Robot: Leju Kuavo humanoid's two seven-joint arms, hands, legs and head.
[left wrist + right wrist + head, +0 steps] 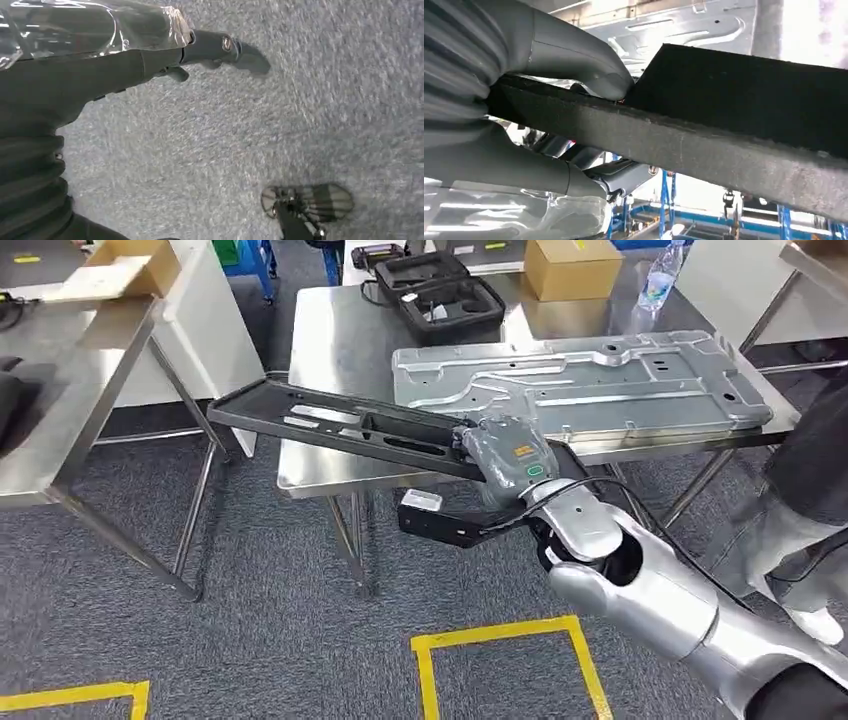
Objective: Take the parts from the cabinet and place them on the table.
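Right robot hand [508, 455] grasps a long black flat metal bracket [340, 425], held out over the near edge of the stainless steel bench [330, 350], where a large silver stamped metal panel [580, 380] lies. Left robot hand [150, 55] hangs released over grey carpet [300, 110] marked with yellow tape [500, 635].
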